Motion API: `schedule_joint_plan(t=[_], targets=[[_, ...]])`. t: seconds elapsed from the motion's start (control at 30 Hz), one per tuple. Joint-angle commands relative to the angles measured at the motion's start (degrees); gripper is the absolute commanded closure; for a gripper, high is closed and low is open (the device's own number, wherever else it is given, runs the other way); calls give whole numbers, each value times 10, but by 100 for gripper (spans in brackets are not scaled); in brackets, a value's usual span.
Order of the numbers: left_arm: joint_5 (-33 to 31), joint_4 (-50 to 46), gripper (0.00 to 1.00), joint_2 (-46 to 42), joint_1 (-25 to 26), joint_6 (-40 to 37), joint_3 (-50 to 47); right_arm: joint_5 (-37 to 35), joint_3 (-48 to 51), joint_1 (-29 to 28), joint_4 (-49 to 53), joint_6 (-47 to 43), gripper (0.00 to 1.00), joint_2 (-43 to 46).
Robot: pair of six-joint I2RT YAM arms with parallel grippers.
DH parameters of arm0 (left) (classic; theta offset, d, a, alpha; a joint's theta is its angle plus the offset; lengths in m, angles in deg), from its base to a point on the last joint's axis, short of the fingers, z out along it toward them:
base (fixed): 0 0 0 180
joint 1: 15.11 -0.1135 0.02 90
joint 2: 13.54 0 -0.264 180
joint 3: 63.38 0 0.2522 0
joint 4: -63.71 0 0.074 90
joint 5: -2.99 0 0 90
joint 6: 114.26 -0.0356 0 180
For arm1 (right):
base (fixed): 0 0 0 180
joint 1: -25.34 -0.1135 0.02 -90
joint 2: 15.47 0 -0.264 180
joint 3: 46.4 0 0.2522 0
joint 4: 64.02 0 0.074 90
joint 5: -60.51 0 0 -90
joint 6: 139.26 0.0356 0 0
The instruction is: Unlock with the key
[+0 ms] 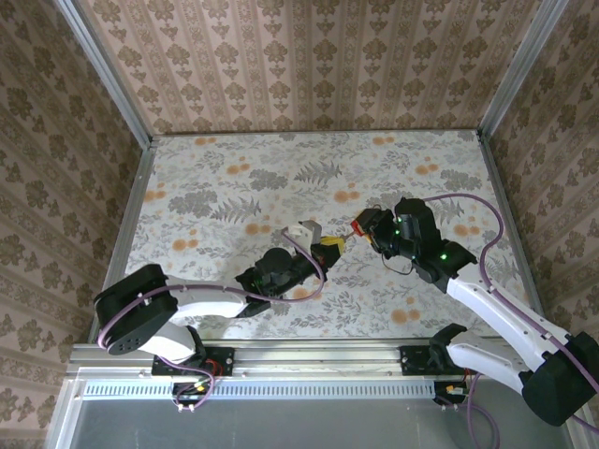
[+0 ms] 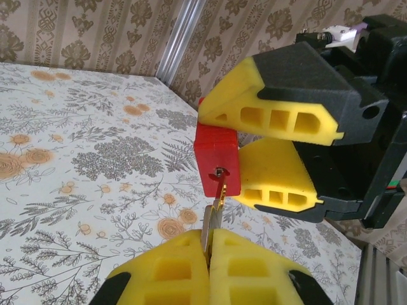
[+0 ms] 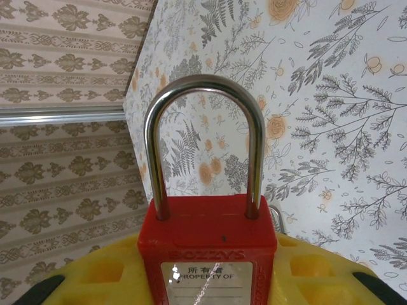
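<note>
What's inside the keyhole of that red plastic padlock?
A small metal key, its head pinched by the left arm's yellow fingers. How deep it reaches is hidden inside the red padlock.

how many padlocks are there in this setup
1. The red padlock is clamped in the right tool over the table, shackle closed, with the key pinched by the left tool in its keyhole.

Items counted on one worktop (image 1: 234, 187):

- One red padlock (image 2: 217, 162), right of centre, with one steel shackle (image 3: 202, 84) and one label (image 3: 191, 276).
- One key (image 2: 220, 192).
- Two arms: left arm (image 1: 201, 301) and right arm (image 1: 496, 299).
- Two grippers: left gripper (image 2: 210, 248) and right gripper (image 2: 227, 136).
</note>
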Motion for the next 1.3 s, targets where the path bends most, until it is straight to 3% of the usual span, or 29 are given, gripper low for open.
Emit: schedule_joint_plan(t=[0.0,1.27], targets=[[-3,25,100,12,1,-4,-6,-14,7,-6,-28,7,93,4],[-24,38,100,-8,-5,-21,-17,-1,36,-41,-97,31,94,-34]])
